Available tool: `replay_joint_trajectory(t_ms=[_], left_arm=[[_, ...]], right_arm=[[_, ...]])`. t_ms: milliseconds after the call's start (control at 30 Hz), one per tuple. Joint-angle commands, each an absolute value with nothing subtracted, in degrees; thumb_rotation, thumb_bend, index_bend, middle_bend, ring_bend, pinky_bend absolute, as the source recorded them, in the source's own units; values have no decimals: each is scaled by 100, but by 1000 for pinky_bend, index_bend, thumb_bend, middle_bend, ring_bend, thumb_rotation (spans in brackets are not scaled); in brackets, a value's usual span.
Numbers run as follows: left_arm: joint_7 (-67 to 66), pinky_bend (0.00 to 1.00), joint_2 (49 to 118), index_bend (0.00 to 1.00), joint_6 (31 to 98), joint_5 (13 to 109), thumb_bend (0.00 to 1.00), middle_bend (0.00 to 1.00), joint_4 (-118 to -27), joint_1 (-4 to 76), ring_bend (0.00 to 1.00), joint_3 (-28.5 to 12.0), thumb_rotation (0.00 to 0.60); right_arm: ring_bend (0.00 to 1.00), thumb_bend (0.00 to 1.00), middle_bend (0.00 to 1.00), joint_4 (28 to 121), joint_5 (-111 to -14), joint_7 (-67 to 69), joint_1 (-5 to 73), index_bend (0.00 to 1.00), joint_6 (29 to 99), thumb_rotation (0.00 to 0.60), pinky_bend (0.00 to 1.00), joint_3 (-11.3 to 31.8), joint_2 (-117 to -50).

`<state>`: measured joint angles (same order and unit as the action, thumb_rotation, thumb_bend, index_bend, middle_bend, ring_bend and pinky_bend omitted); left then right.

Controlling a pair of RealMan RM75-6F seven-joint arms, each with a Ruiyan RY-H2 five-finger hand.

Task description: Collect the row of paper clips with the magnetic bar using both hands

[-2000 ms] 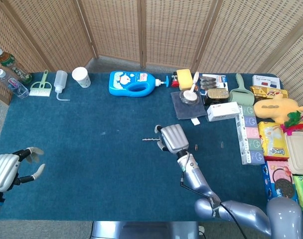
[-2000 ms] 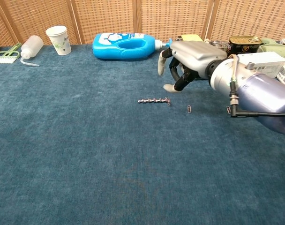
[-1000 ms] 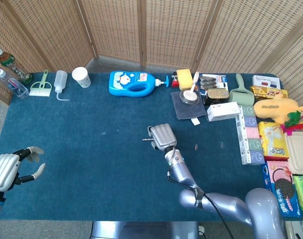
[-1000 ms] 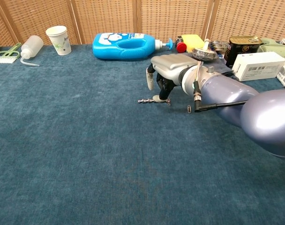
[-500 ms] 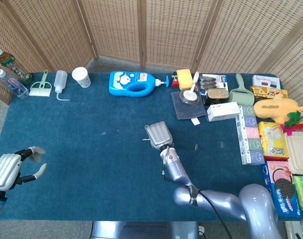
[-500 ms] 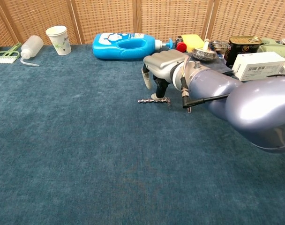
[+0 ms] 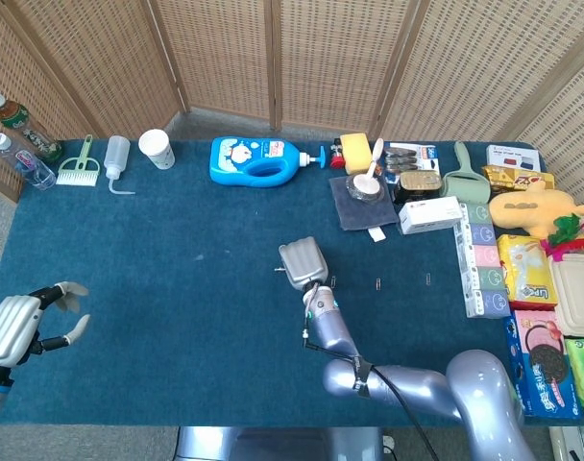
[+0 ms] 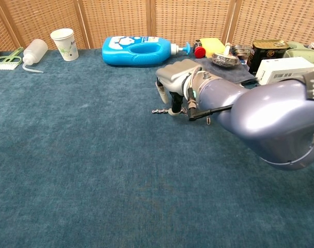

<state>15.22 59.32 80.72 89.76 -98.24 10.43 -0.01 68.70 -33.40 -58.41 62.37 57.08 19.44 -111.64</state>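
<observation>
The left hand [image 7: 23, 325] hovers over the tabletop's [image 7: 158, 317] left edge, fingers apart and empty. At mid-tabletop lies the bar [image 8: 161, 111] with clips; the right hand [image 8: 175, 81] covers its right end, fingertips [image 8: 173, 110] down on it, but a grip cannot be confirmed. Two loose clips [image 7: 378, 283] lie further right.

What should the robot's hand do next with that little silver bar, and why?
Probably close the right hand on the bar and lift it. The fingers reach down at the bar's right end, but I cannot tell whether they grip it. Two clips still lie further right on the table.
</observation>
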Motion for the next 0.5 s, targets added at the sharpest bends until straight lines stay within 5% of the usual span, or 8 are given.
replay_joint_trajectory(t_ms=[33,500], left_arm=[[1592,917,5936,348,8070,8968,315,528,-9793,1027,504,11,356],[1701,917,5923,345,8040,9007,316,528,-9722,1044,502,7,354]], right_arm=[[898,336,808,6794,-3332,-5776,6264,478,5709,600,998,1939,-11214],[898,336,808,6455,-3587,-5279,6224,477,5756,600,1000,1908,-11419]])
